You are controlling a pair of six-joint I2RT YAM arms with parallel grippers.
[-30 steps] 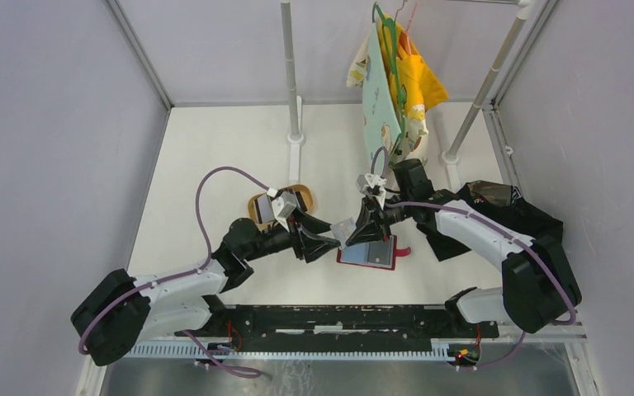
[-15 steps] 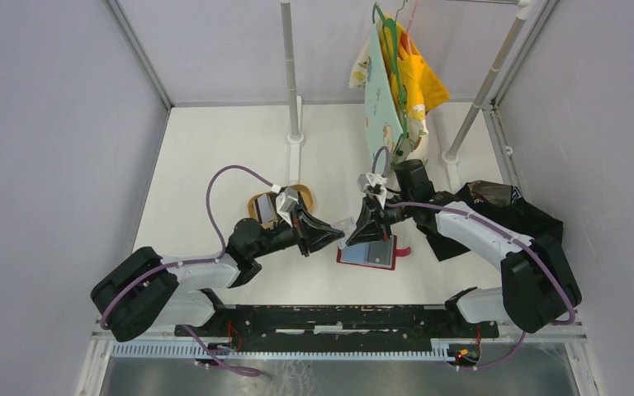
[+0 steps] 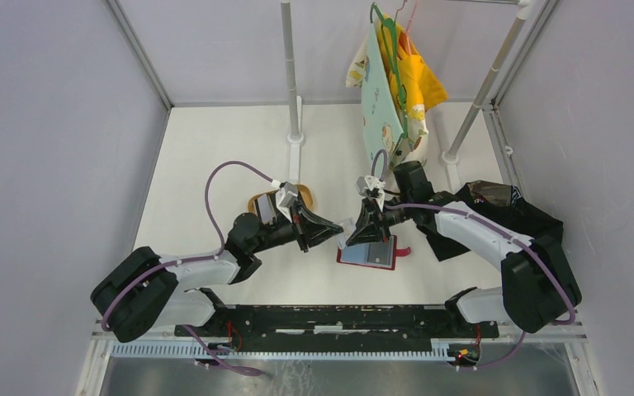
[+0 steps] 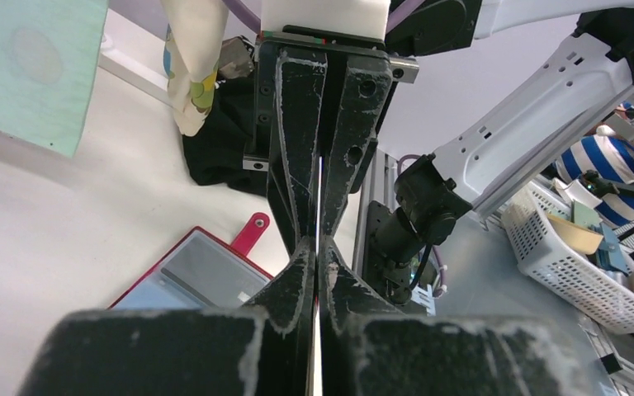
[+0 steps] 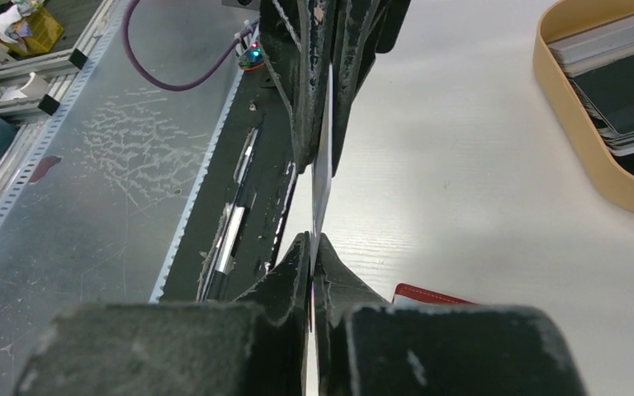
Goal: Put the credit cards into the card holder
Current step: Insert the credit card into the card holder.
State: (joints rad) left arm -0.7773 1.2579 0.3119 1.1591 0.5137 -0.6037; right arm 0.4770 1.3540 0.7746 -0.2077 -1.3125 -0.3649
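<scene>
Left jaws have closed onto the card (image 5: 322,181).

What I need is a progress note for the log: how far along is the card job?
Done: the card holder lies open; no card is clearly inside. In hand: one credit card, pinched by both left gripper and right gripper near it. Left: slotting it, then the stack in the tan tray.
</scene>
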